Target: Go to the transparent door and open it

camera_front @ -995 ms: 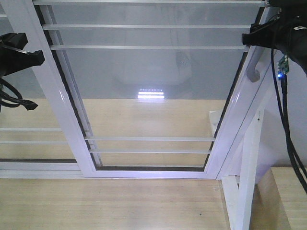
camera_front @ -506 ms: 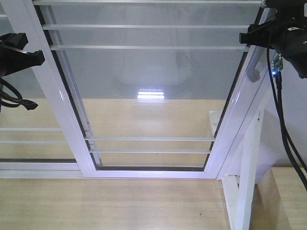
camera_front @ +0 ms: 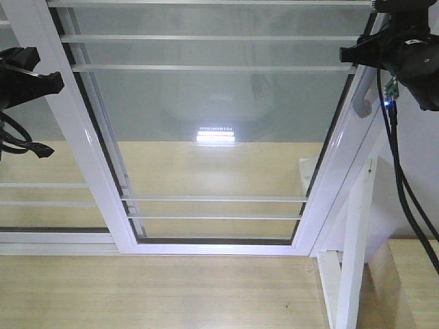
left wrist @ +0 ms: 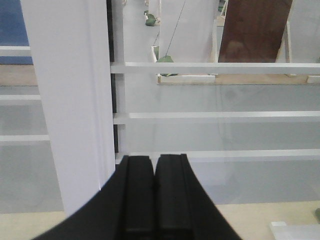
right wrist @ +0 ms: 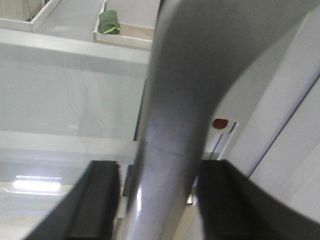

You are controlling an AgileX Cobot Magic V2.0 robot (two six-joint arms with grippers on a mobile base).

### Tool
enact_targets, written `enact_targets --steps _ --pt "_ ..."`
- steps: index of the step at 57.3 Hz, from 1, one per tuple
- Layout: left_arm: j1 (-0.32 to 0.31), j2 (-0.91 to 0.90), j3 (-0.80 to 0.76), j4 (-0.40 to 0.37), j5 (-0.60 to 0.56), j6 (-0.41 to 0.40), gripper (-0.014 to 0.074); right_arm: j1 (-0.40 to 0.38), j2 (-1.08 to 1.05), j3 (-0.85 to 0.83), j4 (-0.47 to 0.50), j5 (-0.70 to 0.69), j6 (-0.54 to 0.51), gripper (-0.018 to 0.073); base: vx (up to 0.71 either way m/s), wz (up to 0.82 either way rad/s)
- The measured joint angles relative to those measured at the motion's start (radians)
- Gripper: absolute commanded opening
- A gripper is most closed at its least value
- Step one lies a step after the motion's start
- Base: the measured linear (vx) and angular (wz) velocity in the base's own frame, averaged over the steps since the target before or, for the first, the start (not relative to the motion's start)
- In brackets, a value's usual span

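The transparent door fills the front view, clear glass in a white frame with thin white bars. Its curved grey handle hangs on the right stile. My right gripper is at that handle. In the right wrist view the handle runs up between the two black fingers, which stand open on either side of it with a slim gap at the left. A red-dotted lock plate sits behind. My left gripper is shut on nothing, facing the door's left stile and bars.
A second barred glass panel without a handle stands at the left. A bare white frame post rises at the lower right, close to the door's edge. Black cables hang from the right arm. The floor is pale wood.
The right arm has shifted slightly left and up, bringing its fingers further onto the handle. The door and the left arm have not moved.
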State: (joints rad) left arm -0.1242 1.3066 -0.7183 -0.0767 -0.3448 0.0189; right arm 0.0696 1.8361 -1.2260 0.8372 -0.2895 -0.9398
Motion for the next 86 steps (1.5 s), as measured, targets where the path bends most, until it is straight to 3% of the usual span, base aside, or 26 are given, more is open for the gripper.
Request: enact_targets --steps 6,45,86 --pt "0.000 0.000 0.000 0.000 0.000 0.000 0.0004 0.002 0.000 -0.001 0.018 0.001 0.024 -0.0015 0.00 0.00" --pt "0.000 0.000 0.000 0.000 0.000 0.000 0.0004 0.026 0.000 -0.008 0.001 0.030 0.063 -0.0006 0.00 0.00" --pt "0.000 0.000 0.000 0.000 0.000 0.000 0.0004 0.252 0.020 -0.024 -0.031 0.004 0.075 -0.0003 0.00 0.00"
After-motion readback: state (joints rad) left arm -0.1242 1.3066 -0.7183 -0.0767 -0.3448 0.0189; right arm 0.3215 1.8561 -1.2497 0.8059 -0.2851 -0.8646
